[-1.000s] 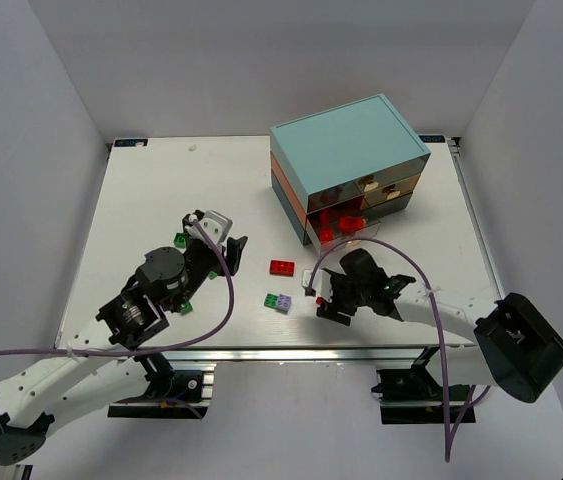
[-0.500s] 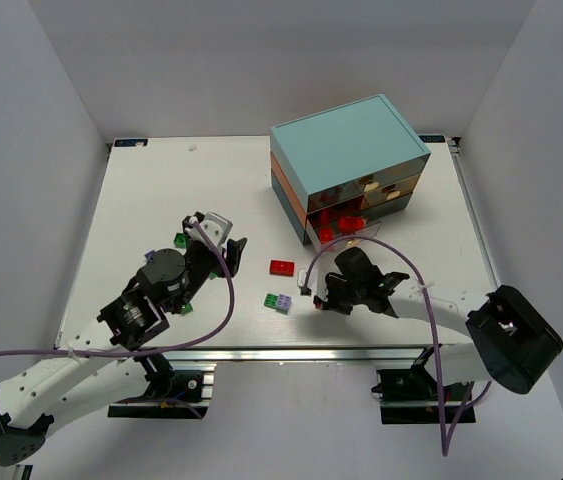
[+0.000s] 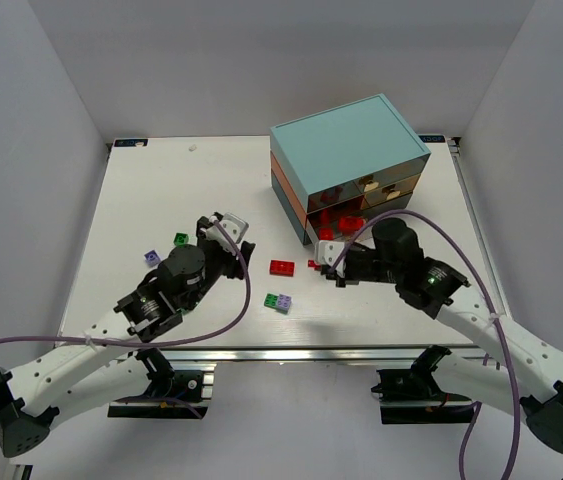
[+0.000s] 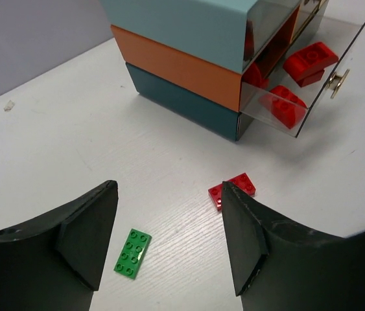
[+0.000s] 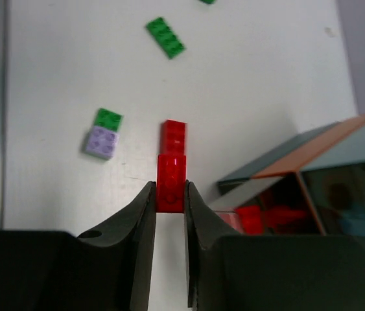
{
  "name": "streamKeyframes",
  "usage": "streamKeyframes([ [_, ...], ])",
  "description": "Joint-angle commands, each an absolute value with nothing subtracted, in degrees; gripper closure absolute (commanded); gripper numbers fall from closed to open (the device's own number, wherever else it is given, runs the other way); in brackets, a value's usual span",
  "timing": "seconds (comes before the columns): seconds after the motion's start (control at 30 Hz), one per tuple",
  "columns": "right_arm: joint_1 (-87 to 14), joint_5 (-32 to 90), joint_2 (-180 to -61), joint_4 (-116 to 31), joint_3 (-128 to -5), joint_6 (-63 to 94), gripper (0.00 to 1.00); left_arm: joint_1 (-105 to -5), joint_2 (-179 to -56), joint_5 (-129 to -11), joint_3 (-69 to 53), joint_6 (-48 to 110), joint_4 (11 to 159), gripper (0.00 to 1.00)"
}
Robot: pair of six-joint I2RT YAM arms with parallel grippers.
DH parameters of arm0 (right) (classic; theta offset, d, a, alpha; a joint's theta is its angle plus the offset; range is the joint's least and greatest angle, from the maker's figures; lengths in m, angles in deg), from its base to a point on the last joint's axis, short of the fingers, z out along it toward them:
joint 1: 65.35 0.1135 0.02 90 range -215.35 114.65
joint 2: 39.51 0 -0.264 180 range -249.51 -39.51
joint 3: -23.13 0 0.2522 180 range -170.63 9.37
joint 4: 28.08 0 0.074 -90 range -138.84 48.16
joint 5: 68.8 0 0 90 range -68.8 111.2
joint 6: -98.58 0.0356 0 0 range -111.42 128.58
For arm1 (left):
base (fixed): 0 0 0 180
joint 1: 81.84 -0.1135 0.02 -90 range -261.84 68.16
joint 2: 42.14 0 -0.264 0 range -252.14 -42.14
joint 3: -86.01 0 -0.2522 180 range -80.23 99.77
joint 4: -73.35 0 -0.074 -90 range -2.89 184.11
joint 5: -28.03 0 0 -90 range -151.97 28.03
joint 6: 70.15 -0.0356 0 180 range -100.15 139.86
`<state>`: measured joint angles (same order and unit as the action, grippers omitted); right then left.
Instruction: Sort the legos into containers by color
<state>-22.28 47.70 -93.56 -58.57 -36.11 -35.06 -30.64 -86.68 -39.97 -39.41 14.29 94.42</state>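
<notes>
In the middle of the right wrist view, the right gripper (image 5: 169, 188) has its jaws pinched narrow on a small red studded plastic brick (image 5: 171, 170), just left of the boxy chest with pale teal top and orange and dark teal layers (image 3: 351, 145) – its clear drawer (image 4: 356, 42) stands open with red bricks inside. The left gripper (image 4: 168, 189) holds its jaws wide with nothing gripped – a flat green studded plate (image 4: 132, 253) and a flat red studded plate (image 4: 233, 190) lie on the white table (image 4: 59, 149) in the lower half of its view
</notes>
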Motion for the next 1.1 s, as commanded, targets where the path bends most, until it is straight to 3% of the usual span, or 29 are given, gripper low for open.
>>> streamKeyframes([
  [0.0, -24.0, 37.4, -94.1, -55.0, -38.9, -32.8, 1.00, -30.8, -88.4, -40.3, -39.9, 14.2, 94.0, 0.25],
  [0.13, -26.8, 29.9, -96.6, -47.9, -39.7, -31.1, 1.00, -30.8, -90.7, -40.3, -40.1, 14.0, 94.1, 0.24],
  [0.4, -32.4, 29.7, -108.1, -46.3, -45.5, -28.7, 1.00, -30.8, -96.0, -42.4, -40.4, 14.7, 93.4, 0.19],
  [0.43, -33.0, 29.9, -110.0, -46.6, -46.4, -28.5, 0.97, -30.8, -97.6, -42.7, -40.2, 14.7, 93.4, 0.19],
  [0.5, -33.9, 31.2, -111.2, -47.4, -47.3, -27.8, 0.82, -30.8, -99.4, -43.8, -40.0, 15.2, 93.5, 0.18],
  [0.53, -33.7, 31.6, -112.4, -48.3, -48.0, -27.5, 0.70, -30.8, -100.2, -44.0, -39.9, 15.5, 93.8, 0.17],
  [0.63, -34.2, 32.5, -112.6, -48.9, -48.5, -26.0, 0.50, -30.8, -104.2, -45.9, -39.2, 17.1, 94.0, 0.16],
  [0.67, -34.8, 32.9, -112.5, -48.8, -48.4, -25.7, 0.47, -30.8, -106.4, -46.1, -38.5, 17.7, 94.1, 0.16],
  [0.9, -37.0, 36.9, -108.0, -49.3, -47.5, -21.7, 0.42, -30.8, -114.5, -47.5, -33.8, 24.7, 94.8, 0.12],
  [1.07, -39.8, 43.5, -100.7, -46.1, -43.0, -13.5, 0.48, -30.8, -119.0, -49.6, -31.3, 27.9, 92.6, 0.10],
])
